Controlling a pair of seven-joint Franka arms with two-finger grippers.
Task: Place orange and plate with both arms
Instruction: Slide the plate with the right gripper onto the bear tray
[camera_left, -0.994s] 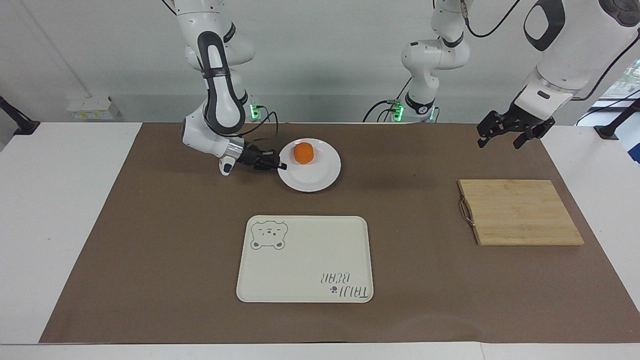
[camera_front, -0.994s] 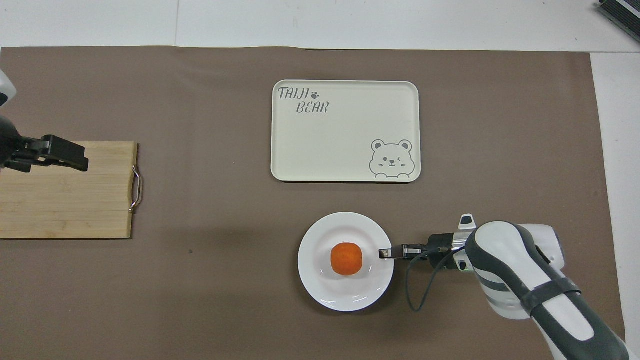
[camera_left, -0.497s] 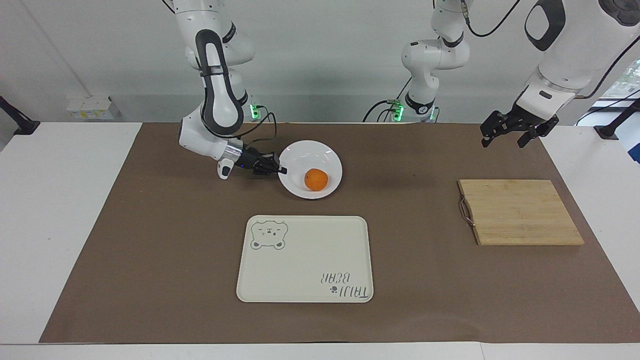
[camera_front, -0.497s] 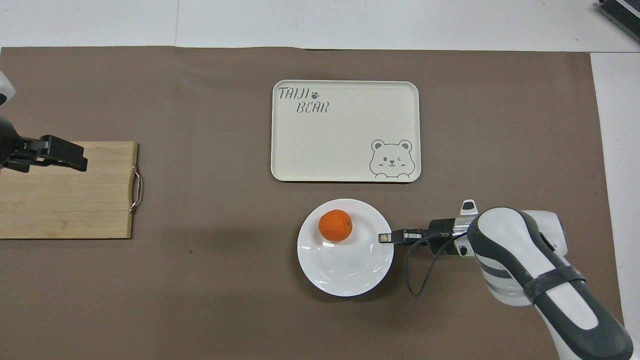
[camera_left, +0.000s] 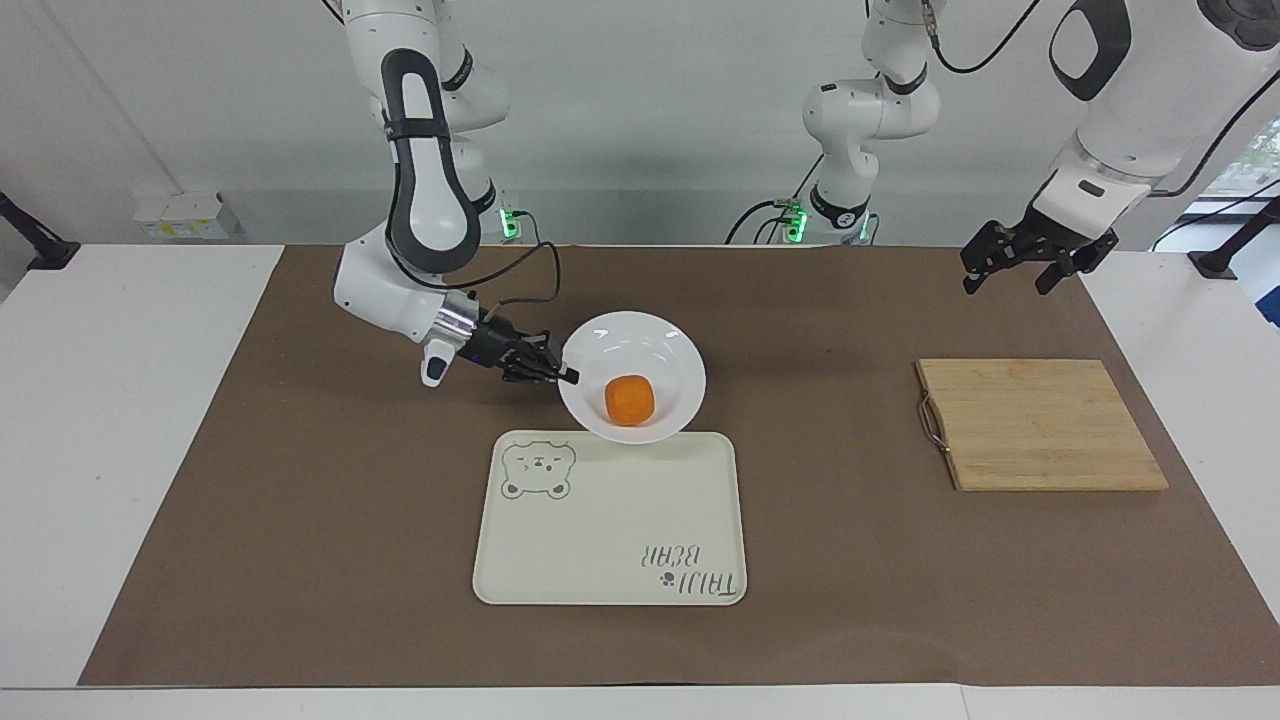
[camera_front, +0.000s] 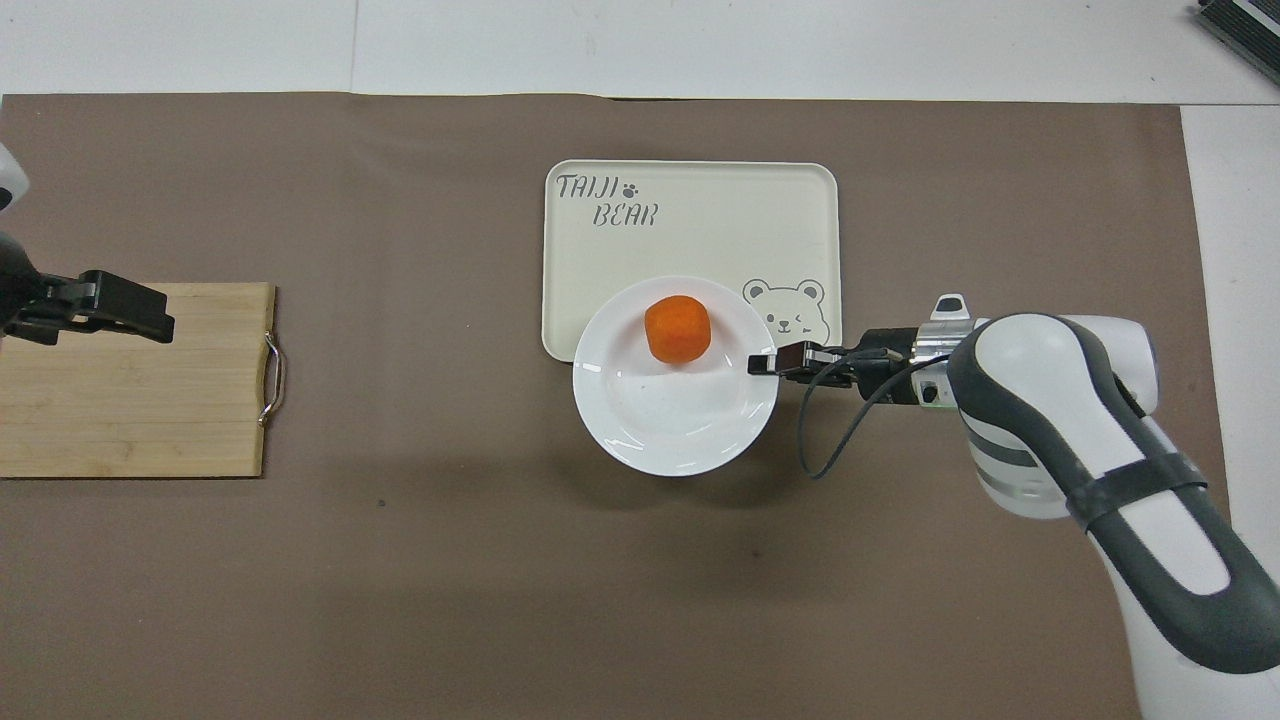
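Right gripper (camera_left: 568, 377) pinches the plate (camera_left: 650, 350) rim, plate raised and tilted over the tray (camera_left: 610, 530) edge, orange (camera_left: 630, 399) on it. Left gripper (camera_left: 1010, 268) waits, fingers wide, above the cutting board (camera_left: 1040, 425).

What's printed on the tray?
A grey bear face and "TAIJI BEAR" lettering on the cream tray; clearest in the overhead view.

The white round plate (camera_left: 655, 345) is lifted and tilted over the tray's (camera_left: 610, 540) edge nearest the robots. The small orange (camera_left: 630, 399) lies in it.
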